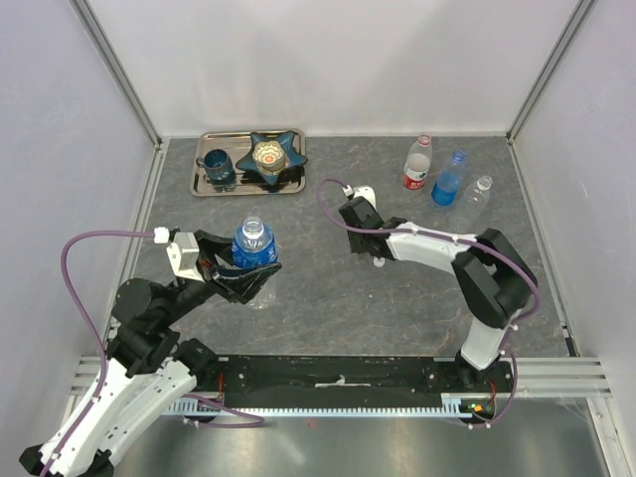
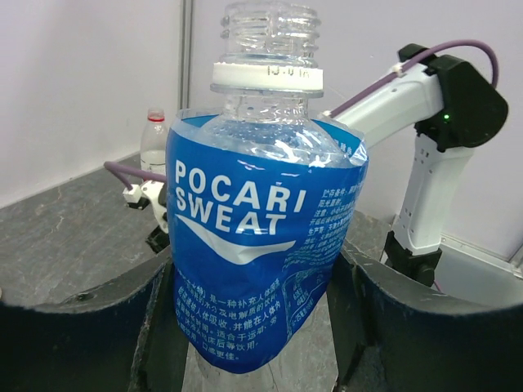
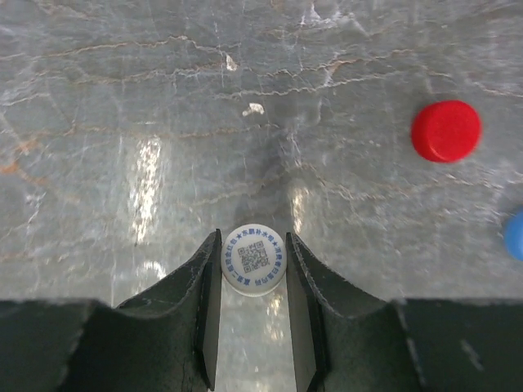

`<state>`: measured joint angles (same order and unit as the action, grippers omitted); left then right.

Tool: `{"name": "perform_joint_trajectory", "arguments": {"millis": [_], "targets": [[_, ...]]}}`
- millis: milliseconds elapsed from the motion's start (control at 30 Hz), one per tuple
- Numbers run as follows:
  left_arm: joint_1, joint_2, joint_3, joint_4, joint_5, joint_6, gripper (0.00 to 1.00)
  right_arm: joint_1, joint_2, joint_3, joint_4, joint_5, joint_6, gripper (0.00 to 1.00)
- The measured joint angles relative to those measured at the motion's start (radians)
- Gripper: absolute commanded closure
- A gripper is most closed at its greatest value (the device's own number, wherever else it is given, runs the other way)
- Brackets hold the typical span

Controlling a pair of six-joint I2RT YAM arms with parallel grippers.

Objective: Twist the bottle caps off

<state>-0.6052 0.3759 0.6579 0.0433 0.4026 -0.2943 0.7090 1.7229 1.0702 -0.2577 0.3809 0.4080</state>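
Note:
My left gripper (image 1: pixel 254 270) (image 2: pixel 257 327) is shut on a clear bottle with a blue Pocari Sweat label (image 2: pixel 261 237) (image 1: pixel 254 242). It holds the bottle upright at the left of the table. The threaded neck (image 2: pixel 270 33) is bare, with only a white ring under it. My right gripper (image 3: pixel 252 247) (image 1: pixel 351 211) is shut on a small white cap with a printed code (image 3: pixel 254 259), held just over the grey table. A red cap (image 3: pixel 445 131) lies to its right and a blue cap (image 3: pixel 515 234) shows at the frame edge.
Three more bottles stand at the back right: red-labelled (image 1: pixel 418 164), blue (image 1: pixel 449 181) and a clear one (image 1: pixel 481 189). A metal tray (image 1: pixel 204 184) at the back left holds a dark blue mug (image 1: pixel 218 167) and a blue star dish (image 1: pixel 273 155). White walls enclose the table.

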Motion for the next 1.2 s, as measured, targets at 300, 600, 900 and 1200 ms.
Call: {"name": "perform_joint_trajectory", "arguments": {"millis": [300,600,900,1200], "targets": [[0.000,-0.027,-0.010,-0.046,-0.013,0.005,0.73,-0.051,0.140,0.047,0.053,-0.051,0.026,0.86],[0.000,-0.027,-0.014,-0.049,-0.013,0.005,0.73,-0.052,0.144,0.047,0.063,-0.072,0.043,0.46],[0.000,-0.022,-0.036,-0.048,-0.013,0.005,0.73,-0.052,0.116,0.043,0.039,-0.104,0.071,0.22],[0.000,0.049,-0.039,-0.010,-0.003,0.004,0.72,-0.042,-0.224,0.314,-0.108,-0.095,0.088,0.13]]}}
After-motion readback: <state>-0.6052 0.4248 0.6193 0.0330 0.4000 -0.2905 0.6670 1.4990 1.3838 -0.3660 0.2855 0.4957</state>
